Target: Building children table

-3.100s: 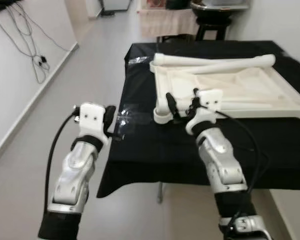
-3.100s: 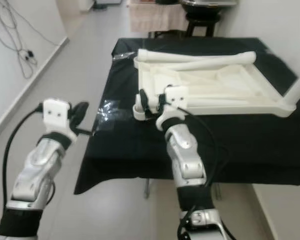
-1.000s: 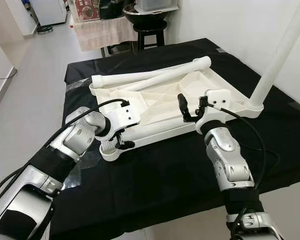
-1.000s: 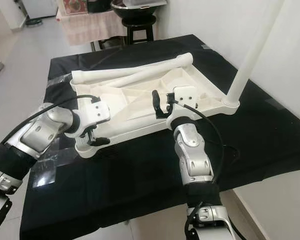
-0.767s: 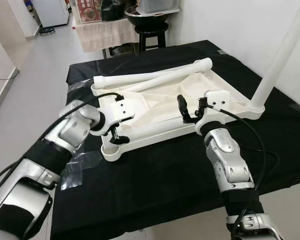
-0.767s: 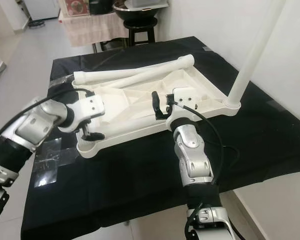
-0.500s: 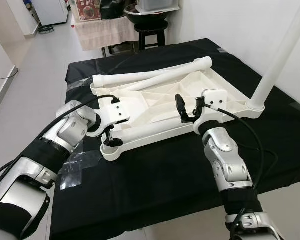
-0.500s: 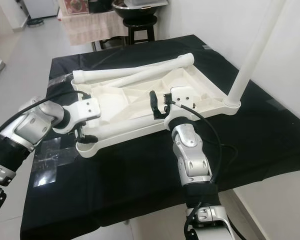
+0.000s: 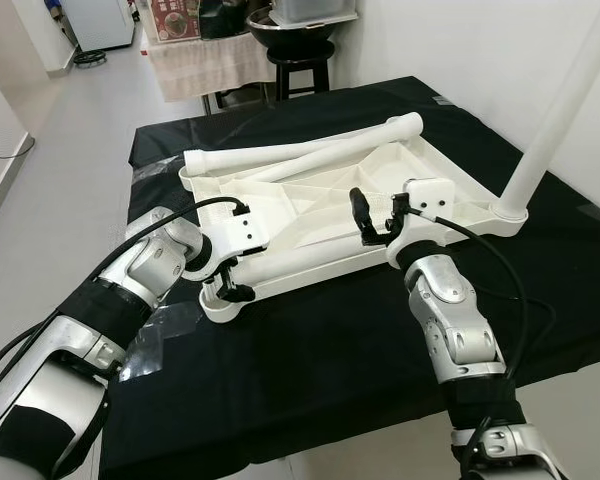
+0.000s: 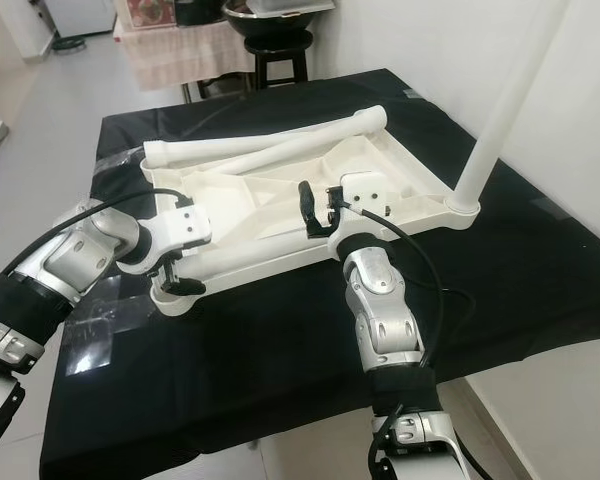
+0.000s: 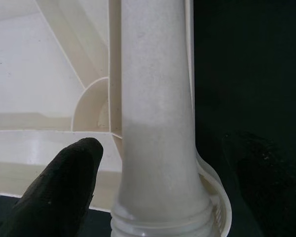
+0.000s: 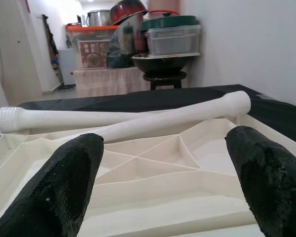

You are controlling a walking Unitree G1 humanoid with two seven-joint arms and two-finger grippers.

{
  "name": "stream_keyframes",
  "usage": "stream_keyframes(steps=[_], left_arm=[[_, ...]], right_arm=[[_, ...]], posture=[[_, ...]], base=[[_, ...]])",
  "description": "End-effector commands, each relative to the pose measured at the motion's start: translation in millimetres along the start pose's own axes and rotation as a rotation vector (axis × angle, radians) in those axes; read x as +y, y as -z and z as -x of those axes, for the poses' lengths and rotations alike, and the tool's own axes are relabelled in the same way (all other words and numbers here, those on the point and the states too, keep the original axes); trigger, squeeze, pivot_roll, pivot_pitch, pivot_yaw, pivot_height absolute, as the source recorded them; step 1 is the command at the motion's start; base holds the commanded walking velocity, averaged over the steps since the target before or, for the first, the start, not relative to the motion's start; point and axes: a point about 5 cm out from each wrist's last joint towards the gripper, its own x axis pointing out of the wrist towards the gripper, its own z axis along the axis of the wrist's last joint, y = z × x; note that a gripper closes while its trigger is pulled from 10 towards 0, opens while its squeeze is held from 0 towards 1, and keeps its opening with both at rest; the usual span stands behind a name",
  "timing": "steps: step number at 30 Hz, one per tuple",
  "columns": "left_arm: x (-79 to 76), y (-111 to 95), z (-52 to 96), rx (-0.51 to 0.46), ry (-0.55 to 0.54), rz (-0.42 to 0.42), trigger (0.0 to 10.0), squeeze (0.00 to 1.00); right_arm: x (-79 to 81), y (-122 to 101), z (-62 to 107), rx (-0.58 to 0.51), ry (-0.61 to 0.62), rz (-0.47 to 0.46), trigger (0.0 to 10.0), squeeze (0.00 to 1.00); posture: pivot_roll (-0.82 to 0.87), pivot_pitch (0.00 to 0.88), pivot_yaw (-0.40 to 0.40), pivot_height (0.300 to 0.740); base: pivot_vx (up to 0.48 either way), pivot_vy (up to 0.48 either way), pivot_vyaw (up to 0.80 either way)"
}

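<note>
A: Where's the table now?

B: The white table top (image 9: 310, 195) lies upside down on the black cloth (image 9: 380, 330). One leg (image 9: 550, 110) already stands up at the near right corner. Two loose legs (image 9: 310, 155) rest along the back edge. A third leg (image 9: 300, 258) lies along the front edge, w/ its threaded end by the near left corner socket (image 9: 220, 305).

A: What are your arms doing?

B: My left gripper (image 9: 223, 283) is down at that corner, right by the leg's end. In the left wrist view I see both black fingers (image 11: 59, 192), one on each side of the leg (image 11: 155, 123). There are gaps between, so the fingers aren't clamped on it. My right gripper (image 9: 373, 215) hangs over the front edge near the middle, fingers spread wide, holding nothing. Right wrist view shows both fingertips (image 12: 71, 177) far apart w/ the ribs of the top between them.

A: So which step is this?

B: I think it's leg no. 2: getting the front leg up and into the near left socket.

A: Next move?

B: Prob. get a sure grip on the leg near its threaded end, tip it upright, line it up w/ the socket, then twist it in. Right gripper could hold the top steady so it doesn't slide.
</note>
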Motion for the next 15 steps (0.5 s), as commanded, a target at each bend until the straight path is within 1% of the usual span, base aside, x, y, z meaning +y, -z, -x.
stream_keyframes(steps=[1, 4, 5, 6, 7, 15], left_arm=[[-6.0, 6.8, -4.6, 0.032, 0.027, -0.001, 10.0, 0.0], [-6.3, 6.9, -5.3, 0.03, 0.032, 0.0, 10.0, 0.0], [-6.8, 7.1, -5.6, 0.029, 0.034, 0.001, 4.9, 0.0], [-6.8, 7.1, -5.6, 0.029, 0.034, 0.001, 4.9, 0.0], [-7.2, 8.5, -6.4, 0.034, 0.033, 0.002, 0.0, 0.0], [-10.0, 12.8, -8.2, 0.047, 0.039, -0.003, 0.0, 0.0]], right_arm=[[1.0, 1.6, 2.2, 0.004, 0.0, 0.004, 10.0, 0.0], [1.0, 1.5, 2.2, 0.004, 0.001, 0.003, 10.0, 0.0], [1.0, 1.5, 2.2, 0.004, 0.001, 0.005, 10.0, 0.0], [1.0, 1.5, 2.2, 0.004, 0.001, 0.005, 10.0, 0.0], [0.7, 1.7, 2.3, 0.005, 0.002, 0.005, 10.0, 0.0], [0.6, 2.6, 2.5, 0.007, 0.004, 0.005, 10.0, 0.0]], posture=[[0.02, 0.071, 0.052, 0.74], [0.02, 0.071, 0.052, 0.74], [0.02, 0.071, 0.052, 0.74], [0.02, 0.071, 0.052, 0.74], [0.02, 0.071, 0.052, 0.74], [0.02, 0.069, 0.05, 0.74]], base=[[0.0, 0.0, 0.0], [0.0, 0.0, 0.0], [0.0, 0.0, 0.0], [0.0, 0.0, 0.0], [0.0, 0.0, 0.0], [0.0, 0.0, 0.0]])
